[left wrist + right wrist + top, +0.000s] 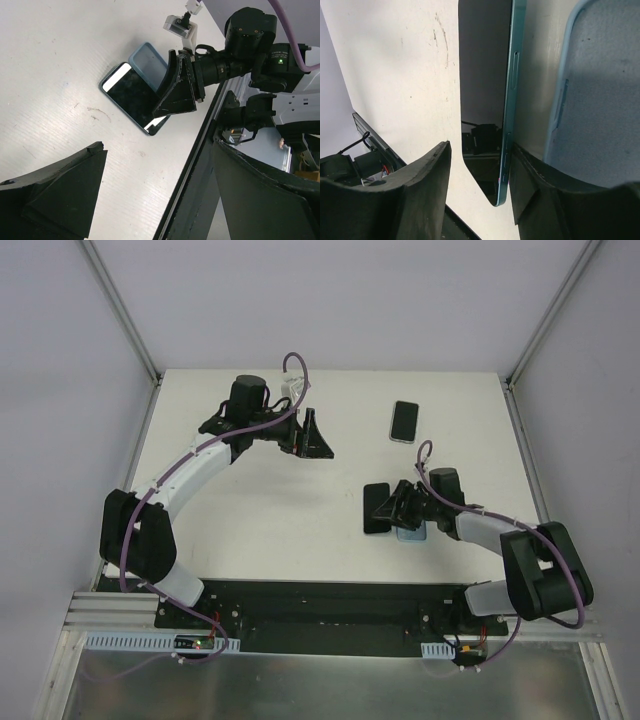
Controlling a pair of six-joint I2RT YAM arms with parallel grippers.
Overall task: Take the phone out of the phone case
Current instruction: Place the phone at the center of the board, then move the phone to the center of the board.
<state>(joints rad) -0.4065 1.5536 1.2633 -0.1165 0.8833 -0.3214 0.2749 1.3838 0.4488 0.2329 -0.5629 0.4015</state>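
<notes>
The phone [485, 75] lies flat on the white table, dark screen up, with a teal edge. The empty light blue case [600, 100] lies right beside it. My right gripper [480, 150] is open and straddles the phone's near end. Its right finger [540, 200] sits between phone and case against the phone's edge, and its left finger is apart from the phone. In the top view the phone [376, 508], the case [412, 533] and the right gripper [392, 506] are at right centre. My left gripper [312, 436] is open and empty, raised at the back centre. The left wrist view shows the phone [131, 97] and the case [147, 62].
A second dark phone [404, 421] lies at the back right of the table. The black base rail [320, 605] runs along the near edge. Aluminium frame posts [120, 310] stand at the back corners.
</notes>
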